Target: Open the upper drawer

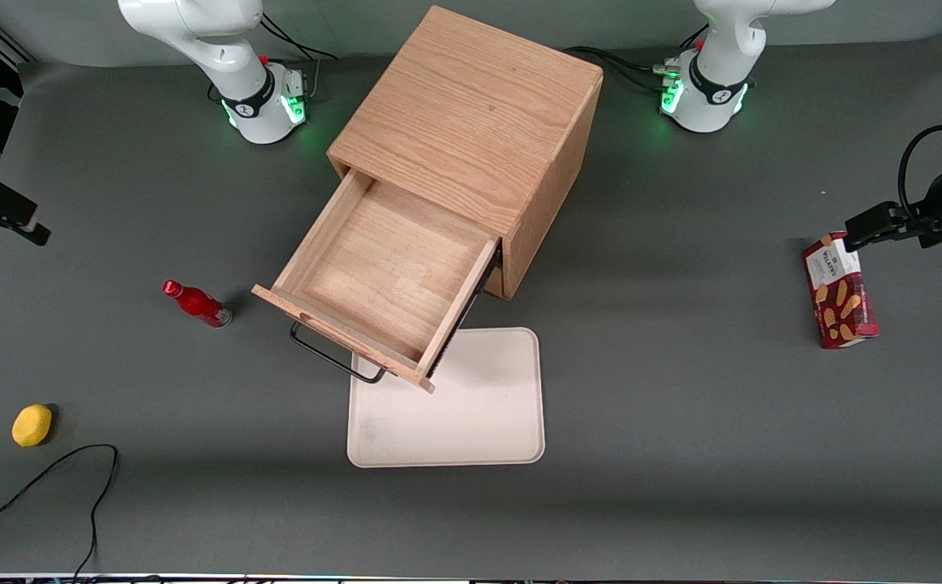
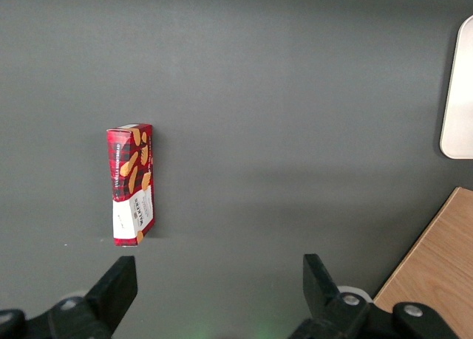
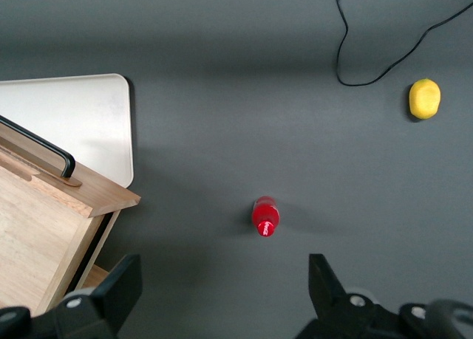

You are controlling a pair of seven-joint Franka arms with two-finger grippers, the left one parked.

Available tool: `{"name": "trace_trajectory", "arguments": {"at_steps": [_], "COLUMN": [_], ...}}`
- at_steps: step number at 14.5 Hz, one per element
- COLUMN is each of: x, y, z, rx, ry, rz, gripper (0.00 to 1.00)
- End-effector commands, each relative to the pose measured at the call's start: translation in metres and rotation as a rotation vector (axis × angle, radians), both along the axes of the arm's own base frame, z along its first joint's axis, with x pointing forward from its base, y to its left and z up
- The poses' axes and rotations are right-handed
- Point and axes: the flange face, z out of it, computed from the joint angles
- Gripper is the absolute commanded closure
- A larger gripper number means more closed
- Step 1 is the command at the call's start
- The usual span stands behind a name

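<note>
The oak cabinet [image 1: 471, 122] stands mid-table. Its upper drawer [image 1: 389, 276] is pulled far out toward the front camera, showing an empty wooden inside, and its black bar handle [image 1: 337, 357] hangs over the tray. The drawer [image 3: 37, 228] and the handle [image 3: 44, 148] also show in the right wrist view. The bottom drawer is hidden under it. My right gripper [image 1: 8, 221] hovers high at the working arm's end of the table, well away from the drawer. Its fingers are spread wide and hold nothing [image 3: 222, 272].
A pale tray [image 1: 454, 405] lies in front of the cabinet, partly under the drawer. A red bottle [image 1: 199, 304] stands beside the drawer, below the gripper [image 3: 265, 217]. A yellow lemon [image 1: 32, 424] and a black cable [image 1: 49, 487] lie nearer the camera. A biscuit box [image 1: 840, 292] lies toward the parked arm's end.
</note>
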Motion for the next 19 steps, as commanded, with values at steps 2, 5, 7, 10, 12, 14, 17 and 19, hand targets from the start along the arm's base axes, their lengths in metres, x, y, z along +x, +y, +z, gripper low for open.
{"name": "trace_trajectory", "arguments": {"at_steps": [2, 5, 7, 10, 12, 14, 17, 19], "x": [0.005, 0.001, 0.0, 0.0, -0.003, -0.004, -0.005, -0.003], "y": [0.0, 0.003, 0.0, -0.003, -0.004, -0.004, -0.008, -0.006], "z": [-0.005, -0.01, -0.013, -0.011, -0.011, -0.014, -0.014, -0.017], "rx": [-0.016, -0.014, -0.013, -0.013, -0.014, -0.014, -0.017, -0.018], "ry": [0.011, 0.025, 0.031, 0.029, 0.038, 0.058, 0.067, 0.072], "rz": [-0.024, -0.019, -0.022, -0.016, -0.014, -0.015, -0.015, -0.012], "gripper": [0.0, 0.0, 0.0, 0.0, 0.0, 0.0, 0.0, 0.0]}}
